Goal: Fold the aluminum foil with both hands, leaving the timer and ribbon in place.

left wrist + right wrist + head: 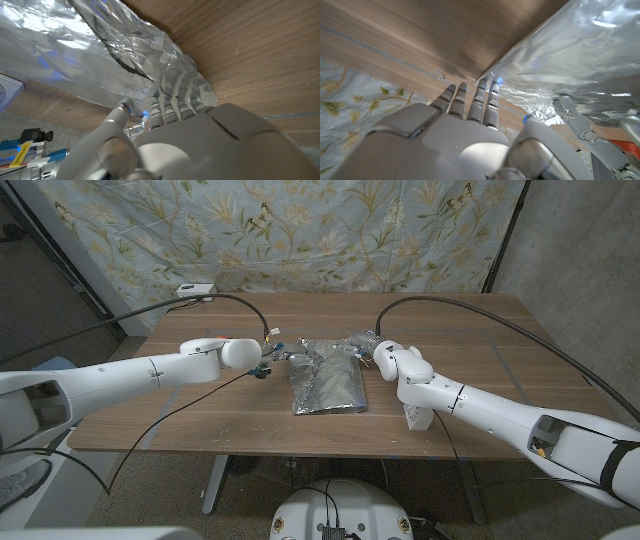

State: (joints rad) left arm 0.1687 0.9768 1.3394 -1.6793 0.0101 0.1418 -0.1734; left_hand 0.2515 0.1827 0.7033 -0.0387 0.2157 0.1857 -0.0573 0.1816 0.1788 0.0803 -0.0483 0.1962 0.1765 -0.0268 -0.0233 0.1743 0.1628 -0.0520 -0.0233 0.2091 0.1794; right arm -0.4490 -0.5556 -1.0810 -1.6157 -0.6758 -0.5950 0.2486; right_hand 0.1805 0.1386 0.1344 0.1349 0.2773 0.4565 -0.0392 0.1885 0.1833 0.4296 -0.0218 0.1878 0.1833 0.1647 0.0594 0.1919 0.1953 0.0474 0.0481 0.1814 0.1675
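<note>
L hand (268, 366) & R hand (372, 352) – both open at foil (330, 385) far edge

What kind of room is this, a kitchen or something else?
Probably a makeshift robot test space, not a kitchen: a plain wooden table against a hung floral cloth backdrop, cables trailing over it, and only a sheet of aluminum foil laid out.

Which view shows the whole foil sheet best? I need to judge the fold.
The head view: the aluminum foil lies whole on the table, with the left robot hand and right robot hand at its far corners. The wrist views show only crinkled close-ups of the foil's edges near the fingers.
</note>
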